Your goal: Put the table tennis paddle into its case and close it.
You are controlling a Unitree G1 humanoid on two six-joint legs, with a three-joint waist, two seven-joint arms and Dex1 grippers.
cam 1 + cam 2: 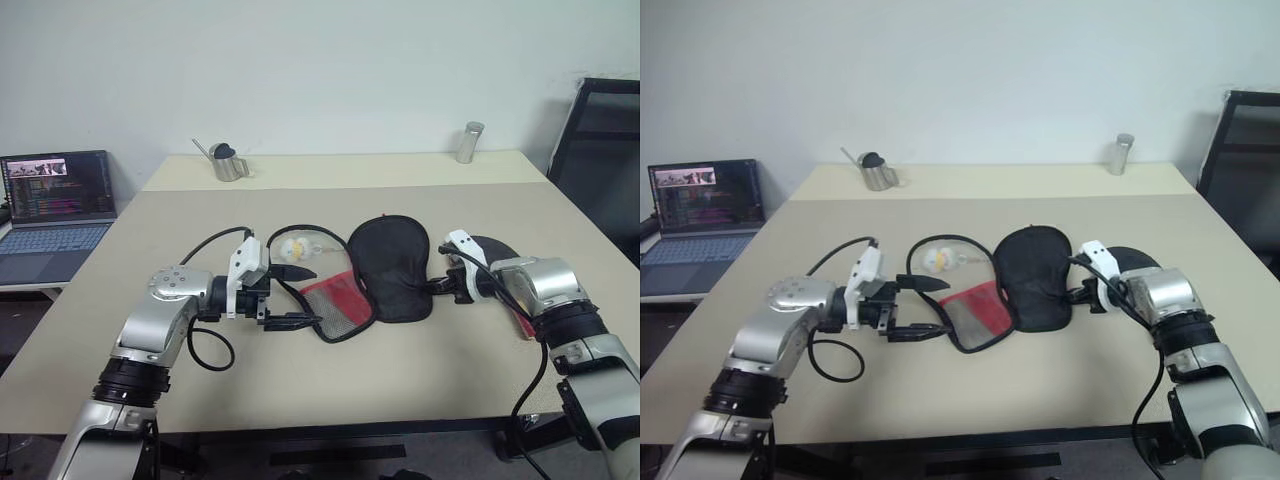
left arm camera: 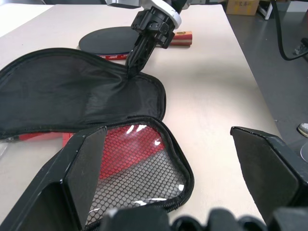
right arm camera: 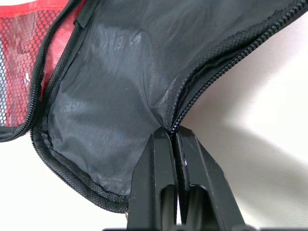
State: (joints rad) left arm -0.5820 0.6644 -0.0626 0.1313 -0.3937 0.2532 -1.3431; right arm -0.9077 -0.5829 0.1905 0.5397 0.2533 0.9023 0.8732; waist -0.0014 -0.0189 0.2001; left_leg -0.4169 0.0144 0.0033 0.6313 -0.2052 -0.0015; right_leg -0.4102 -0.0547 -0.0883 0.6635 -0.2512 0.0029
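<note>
Pinching its case [image 1: 392,268] edge, right gripper [image 1: 438,286] jaws clamp; left gripper [image 1: 292,296] jaws apart beside it.

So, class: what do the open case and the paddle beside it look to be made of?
Case: soft black fabric, apparently nylon with a slight sheen, creased; its red panel sits under a mesh pocket; zipper teeth line the edge. Paddle: matte black face, probably rubber; the handle looks wooden.

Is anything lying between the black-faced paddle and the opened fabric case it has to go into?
Only the right end effector, shut on the black fabric case flap's edge; the black-faced paddle lies just behind it.
</note>
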